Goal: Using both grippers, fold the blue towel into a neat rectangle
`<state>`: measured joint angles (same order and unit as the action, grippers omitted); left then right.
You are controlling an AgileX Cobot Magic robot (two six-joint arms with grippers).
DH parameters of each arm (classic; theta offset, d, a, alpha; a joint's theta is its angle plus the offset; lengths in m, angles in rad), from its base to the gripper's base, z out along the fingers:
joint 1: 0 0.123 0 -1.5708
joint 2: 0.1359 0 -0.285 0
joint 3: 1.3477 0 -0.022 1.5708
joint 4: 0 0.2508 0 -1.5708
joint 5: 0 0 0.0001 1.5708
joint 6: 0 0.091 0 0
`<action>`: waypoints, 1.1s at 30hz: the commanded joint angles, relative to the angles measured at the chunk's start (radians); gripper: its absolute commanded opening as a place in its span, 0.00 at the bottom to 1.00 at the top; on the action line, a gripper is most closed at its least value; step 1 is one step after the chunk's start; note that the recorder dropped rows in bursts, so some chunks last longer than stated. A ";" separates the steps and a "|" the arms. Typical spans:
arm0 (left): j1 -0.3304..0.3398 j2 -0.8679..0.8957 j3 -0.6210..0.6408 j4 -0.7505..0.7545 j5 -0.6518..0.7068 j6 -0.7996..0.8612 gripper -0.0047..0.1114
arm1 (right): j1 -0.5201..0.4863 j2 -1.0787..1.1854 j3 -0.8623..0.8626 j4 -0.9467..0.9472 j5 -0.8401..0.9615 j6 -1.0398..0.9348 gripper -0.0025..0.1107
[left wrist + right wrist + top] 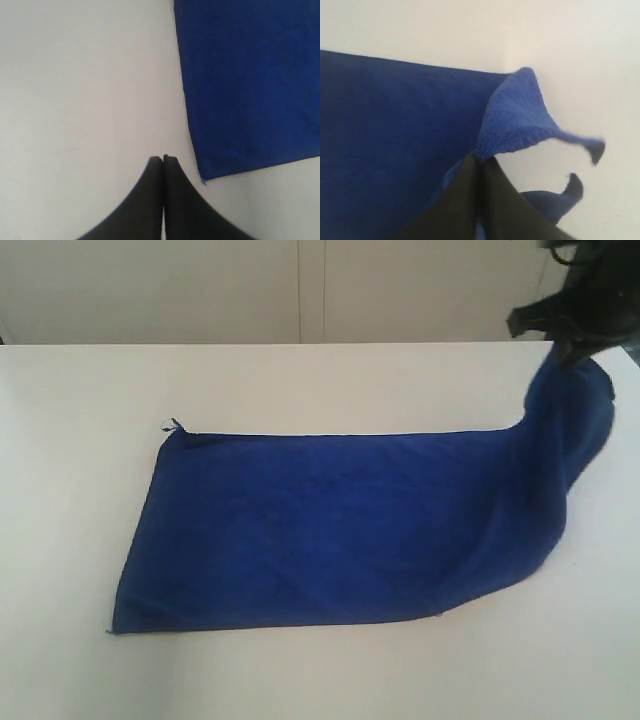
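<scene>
The blue towel [330,530] lies folded in a long band across the white table, its right end lifted into the air. My right gripper [568,352] at the top right is shut on that raised end; in the right wrist view its black fingers [481,159] pinch the cloth [395,130], and a loose corner [520,115] sticks up above them. My left gripper [163,158] is shut with nothing in it, hovering over bare table just beside the towel's near-left corner [250,90]. The left arm does not show in the exterior view.
The white table [300,380] runs to a pale wall [300,290] at the back. A tiny tag [173,425] sticks out at the towel's far-left corner.
</scene>
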<state>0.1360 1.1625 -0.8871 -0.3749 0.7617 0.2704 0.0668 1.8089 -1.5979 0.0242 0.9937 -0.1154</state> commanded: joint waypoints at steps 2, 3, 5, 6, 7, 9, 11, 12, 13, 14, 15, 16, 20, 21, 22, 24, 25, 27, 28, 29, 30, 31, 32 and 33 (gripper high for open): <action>0.002 -0.010 0.000 -0.018 0.008 0.002 0.04 | 0.174 -0.014 -0.095 0.043 0.051 -0.041 0.02; 0.002 -0.010 0.000 -0.018 0.008 0.002 0.04 | 0.214 -0.009 -0.117 0.064 0.053 -0.049 0.02; 0.002 -0.010 0.000 -0.018 0.008 0.002 0.04 | 0.276 0.005 -0.155 0.105 0.068 -0.074 0.02; 0.002 -0.010 0.000 -0.018 0.008 0.002 0.04 | 0.312 0.019 -0.178 0.131 0.072 -0.087 0.02; 0.002 -0.010 0.000 -0.018 0.008 0.002 0.04 | 0.341 0.032 -0.199 0.156 0.075 -0.096 0.02; 0.002 -0.010 0.000 -0.018 0.008 0.002 0.04 | 0.417 0.078 -0.244 0.205 0.069 -0.121 0.02; 0.002 -0.010 0.000 -0.018 0.008 0.002 0.04 | 0.485 0.122 -0.282 0.240 0.051 -0.134 0.02; 0.002 -0.010 0.000 -0.018 0.008 0.002 0.04 | 0.521 0.162 -0.308 0.257 0.035 -0.134 0.02; 0.002 -0.010 0.000 -0.018 0.008 0.002 0.04 | 0.555 0.192 -0.325 0.266 0.020 -0.134 0.02; 0.002 -0.010 0.000 -0.018 0.008 0.002 0.04 | 0.585 0.231 -0.344 0.276 0.003 -0.134 0.02; 0.002 -0.010 0.000 -0.018 0.008 0.002 0.04 | 0.614 0.272 -0.359 0.282 -0.025 -0.132 0.02; 0.002 -0.010 0.000 -0.018 0.008 0.002 0.04 | 0.633 0.307 -0.369 0.294 -0.049 -0.132 0.02; 0.002 -0.010 0.000 -0.018 0.008 0.002 0.04 | 0.699 0.471 -0.405 0.347 -0.152 -0.117 0.02; 0.002 -0.010 0.000 -0.018 0.008 0.002 0.04 | 0.711 0.502 -0.414 0.350 -0.171 -0.117 0.02; 0.002 -0.010 0.000 -0.018 0.008 0.002 0.04 | 0.721 0.524 -0.421 0.353 -0.181 -0.117 0.02; 0.002 -0.010 0.000 -0.018 0.008 0.002 0.04 | 0.732 0.559 -0.432 0.363 -0.202 -0.117 0.02; 0.002 -0.010 0.000 -0.018 0.008 0.002 0.04 | 0.735 0.568 -0.434 0.370 -0.207 -0.117 0.02; 0.002 -0.010 0.000 -0.018 0.008 0.002 0.04 | 0.739 0.574 -0.437 0.379 -0.213 -0.117 0.03; 0.002 -0.010 0.000 -0.018 0.008 0.002 0.04 | 0.739 0.574 -0.437 0.382 -0.213 -0.117 0.06; 0.002 -0.010 0.000 -0.018 0.008 0.002 0.04 | 0.739 0.571 -0.439 0.387 -0.213 -0.117 0.10; 0.002 -0.010 0.000 -0.018 0.008 0.002 0.04 | 0.739 0.566 -0.443 0.387 -0.211 -0.117 0.16; 0.002 -0.010 0.000 -0.018 0.008 0.002 0.04 | 0.739 0.559 -0.448 0.387 -0.205 -0.117 0.23; 0.002 -0.010 0.000 -0.018 0.008 0.002 0.04 | 0.739 0.551 -0.453 0.389 -0.192 -0.117 0.29; 0.002 -0.010 0.000 -0.018 0.008 0.002 0.04 | 0.739 0.540 -0.459 0.389 -0.178 -0.117 0.36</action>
<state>0.1360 1.1625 -0.8871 -0.3749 0.7599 0.2704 0.8059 2.3837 -2.0356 0.4038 0.7968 -0.2318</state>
